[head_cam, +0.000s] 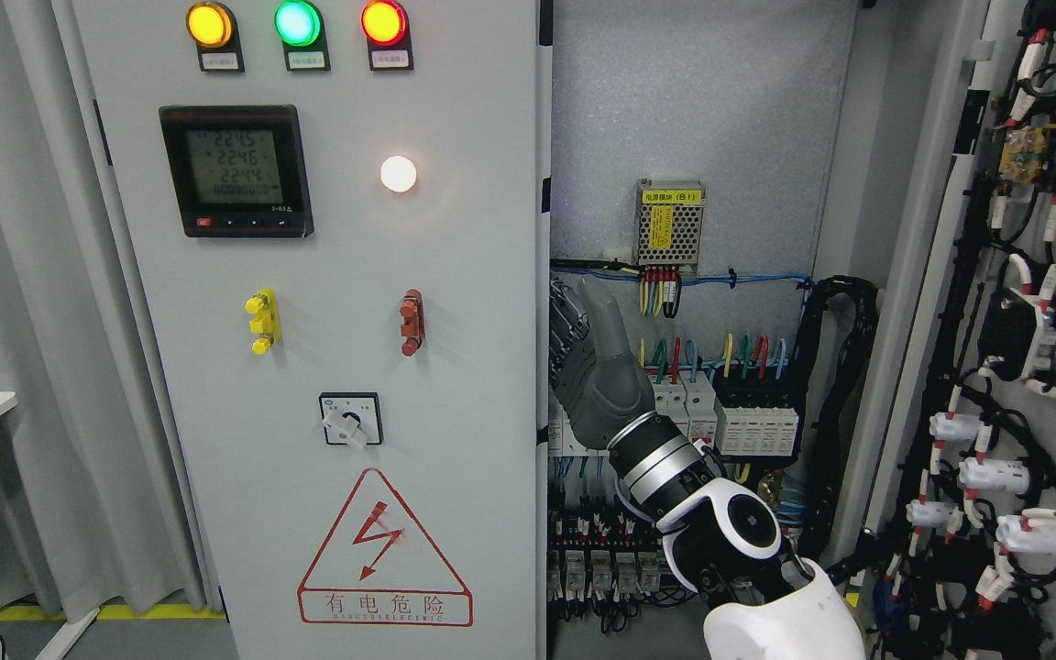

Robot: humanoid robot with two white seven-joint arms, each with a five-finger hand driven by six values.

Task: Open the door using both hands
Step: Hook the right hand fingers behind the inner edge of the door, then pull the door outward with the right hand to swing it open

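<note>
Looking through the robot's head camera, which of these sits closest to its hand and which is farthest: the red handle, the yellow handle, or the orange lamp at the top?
Measured from the right hand at the left door's edge:
1. Red handle, on the door just left of the hand.
2. Yellow handle, further left at the same height.
3. Orange lamp, top left corner of the door.

My right hand (597, 367): dark grey moulded shell, black ribbed finger segments. Wrist: black collar, then a silver metal ring. Forearm casing glossy white over black, with 1 round black disc set in its side.
</note>
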